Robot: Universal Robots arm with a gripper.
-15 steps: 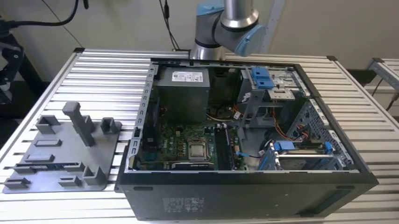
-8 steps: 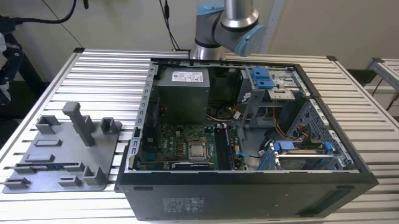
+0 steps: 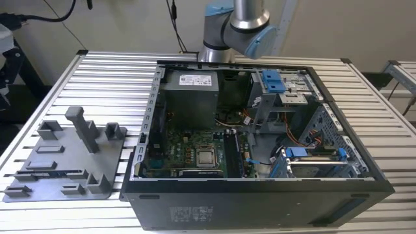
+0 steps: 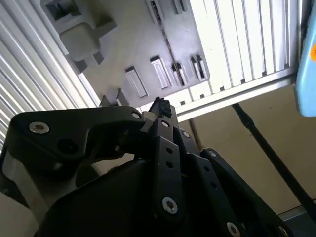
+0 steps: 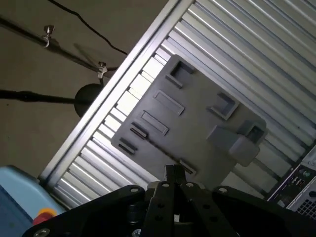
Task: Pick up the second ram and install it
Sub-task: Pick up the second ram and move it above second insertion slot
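Note:
A dark bluish strip that looks like the second ram [image 3: 57, 172] stands on edge in two slotted holders near the front of the grey fixture plate [image 3: 65, 146], at the exterior view's left. Both wrist views look down on that plate [image 5: 197, 118] [image 4: 123, 44] from well above. My gripper [image 5: 174, 172] [image 4: 160, 105] hangs over the plate's edge, its black fingertips pressed together with nothing between them. In the exterior view, the arm [image 3: 237, 24] rises behind the computer case.
The open computer case [image 3: 260, 195] lies at the exterior view's centre and right on the slatted metal table [image 3: 110, 83]. Its motherboard carries a silver processor [image 3: 206, 157] and long memory slots [image 3: 233, 153]. Upright pegs [image 3: 83, 127] stand on the plate. A cable and stand [image 5: 59, 96] sit beyond the table edge.

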